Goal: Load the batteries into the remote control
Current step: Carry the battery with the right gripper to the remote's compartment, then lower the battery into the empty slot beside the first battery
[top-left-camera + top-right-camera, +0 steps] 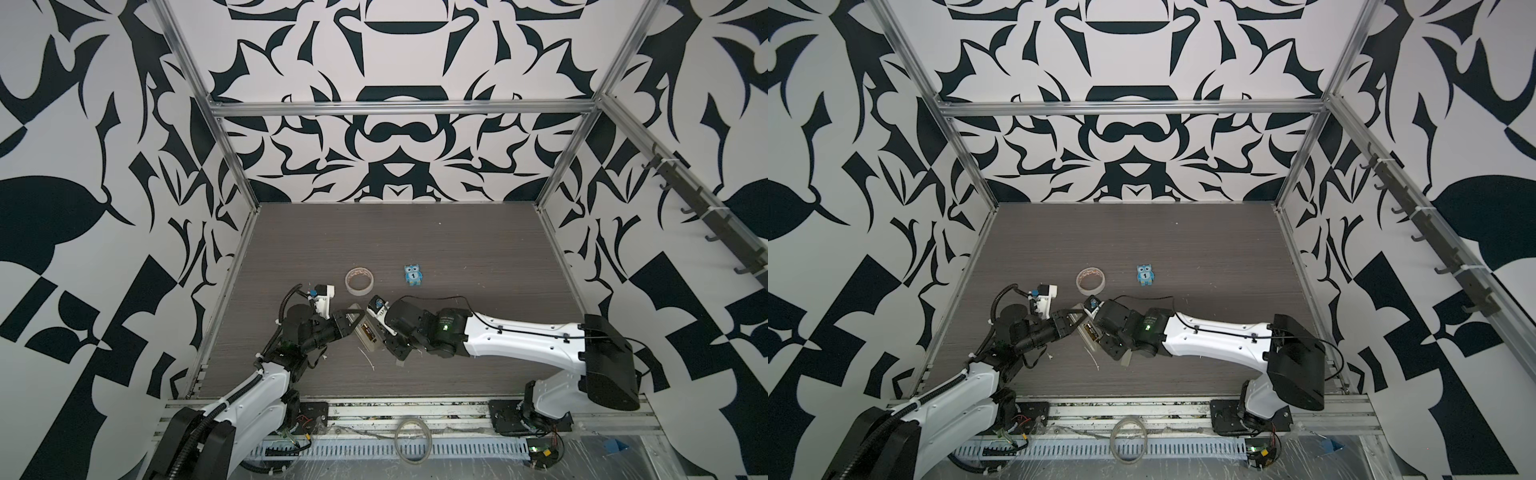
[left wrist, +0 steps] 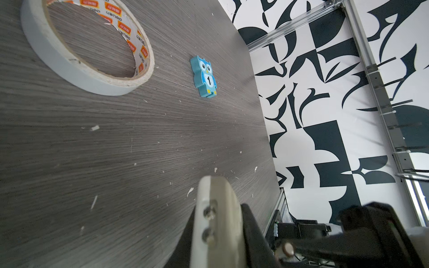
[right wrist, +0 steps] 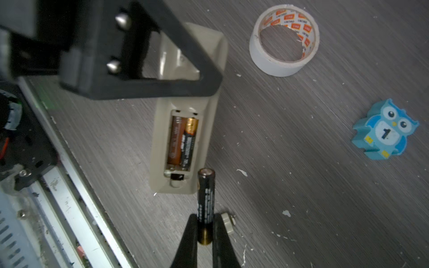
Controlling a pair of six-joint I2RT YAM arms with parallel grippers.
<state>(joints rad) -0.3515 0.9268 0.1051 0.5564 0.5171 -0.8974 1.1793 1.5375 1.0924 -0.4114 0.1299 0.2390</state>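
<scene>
The white remote control (image 3: 185, 148) lies back-up on the table with its battery bay open, and one brown battery and one black battery (image 3: 188, 141) with a gold end sit in the bay. My left gripper (image 3: 148, 53) is shut on the remote's far end, whose pale edge (image 2: 216, 197) shows between the jaws in the left wrist view. My right gripper (image 3: 205, 218) is shut on a second black battery (image 3: 206, 195). That battery points at the remote's near end, just beside it. In both top views the two grippers meet over the remote (image 1: 368, 330) (image 1: 1090, 332).
A roll of white tape (image 1: 360, 281) (image 3: 284, 41) and a blue owl figure (image 1: 413, 275) (image 3: 385, 132) lie behind the remote. A small pale piece (image 3: 228, 222) rests on the table by my right fingers. The metal rail (image 3: 76, 185) of the table's front edge runs close by.
</scene>
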